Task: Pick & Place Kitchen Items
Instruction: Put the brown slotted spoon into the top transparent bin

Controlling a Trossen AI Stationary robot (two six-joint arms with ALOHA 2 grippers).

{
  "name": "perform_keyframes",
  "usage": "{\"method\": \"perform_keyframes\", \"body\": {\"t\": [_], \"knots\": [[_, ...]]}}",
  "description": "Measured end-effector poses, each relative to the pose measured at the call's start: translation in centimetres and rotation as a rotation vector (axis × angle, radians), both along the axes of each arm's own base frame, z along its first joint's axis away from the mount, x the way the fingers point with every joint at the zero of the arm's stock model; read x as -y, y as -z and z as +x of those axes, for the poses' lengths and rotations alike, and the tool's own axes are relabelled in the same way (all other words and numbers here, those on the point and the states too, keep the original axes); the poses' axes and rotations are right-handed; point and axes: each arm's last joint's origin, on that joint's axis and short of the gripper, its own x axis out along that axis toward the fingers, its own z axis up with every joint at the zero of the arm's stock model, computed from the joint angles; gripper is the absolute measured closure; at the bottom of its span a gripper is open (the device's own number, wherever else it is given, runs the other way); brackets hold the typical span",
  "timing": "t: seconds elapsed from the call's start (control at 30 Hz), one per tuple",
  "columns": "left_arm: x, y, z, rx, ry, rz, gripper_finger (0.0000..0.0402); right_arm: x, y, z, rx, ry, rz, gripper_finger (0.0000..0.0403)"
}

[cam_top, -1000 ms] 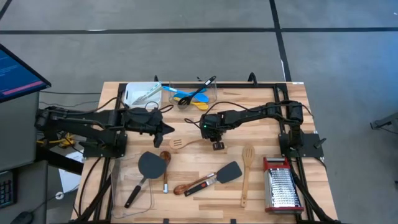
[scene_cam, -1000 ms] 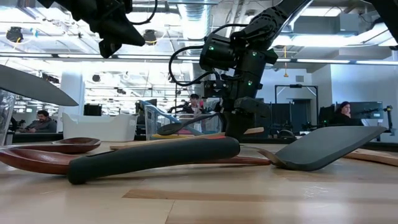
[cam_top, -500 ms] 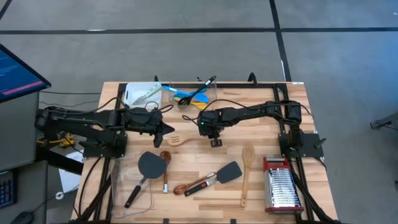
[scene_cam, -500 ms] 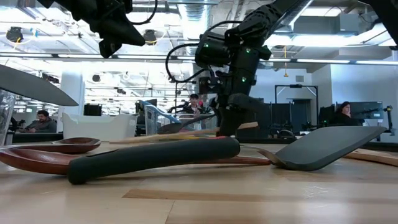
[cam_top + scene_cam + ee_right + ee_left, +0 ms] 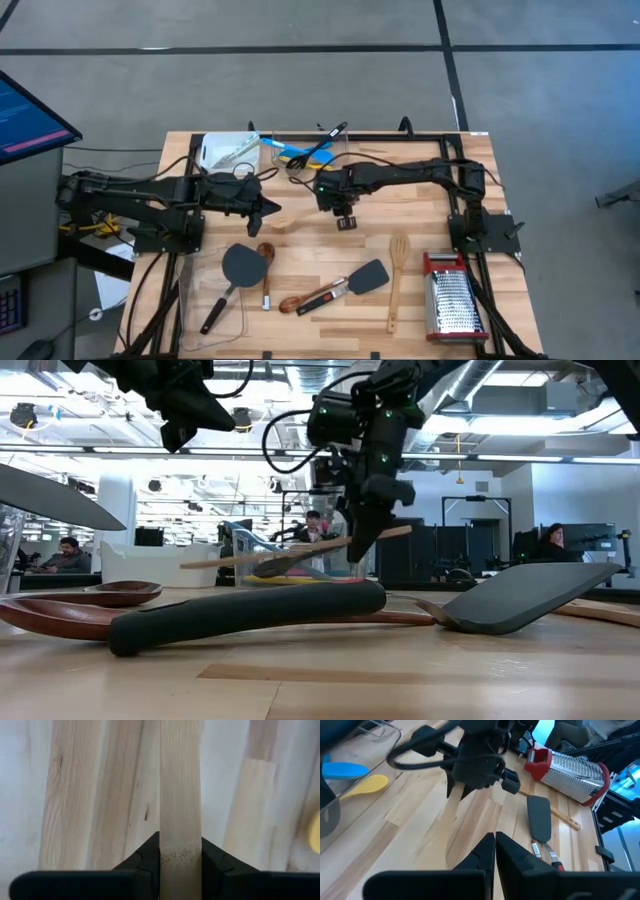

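Two dark grey spatulas (image 5: 243, 266) (image 5: 369, 275), four wooden utensils (image 5: 398, 262) (image 5: 282, 219) (image 5: 265, 258), one steel grater (image 5: 452, 296), two robot arms (image 5: 150, 195) (image 5: 410, 180).

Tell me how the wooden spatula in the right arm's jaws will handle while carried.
The wooden spatula probably stays stiff: it juts out straight in the low view. The right gripper holds it near one end, so it may pivot. Flat sides between the jaws should resist rolling.

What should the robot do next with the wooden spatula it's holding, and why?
Probably carry it on toward the tub. The right end effector grips the wooden spatula by its handle, clear of the table, and other utensils already lie in that tub.
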Motion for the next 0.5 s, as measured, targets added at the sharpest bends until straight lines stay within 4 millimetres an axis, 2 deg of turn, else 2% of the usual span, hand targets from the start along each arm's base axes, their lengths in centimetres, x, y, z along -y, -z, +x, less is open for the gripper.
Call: {"method": "perform_keyframes", "body": {"t": [0.3, 0.5], "knots": [[0.0, -0.1, 0.0, 0.008, 0.000, 0.000, 0.0400, 1.0, -2.6, 0.2, -0.016, 0.026, 0.001, 0.0327], [0.0, -0.1, 0.1, 0.013, 0.000, 0.000, 0.0400, 1.6, -5.1, -0.8, -0.025, 0.052, -0.046, 0.0327]]}}
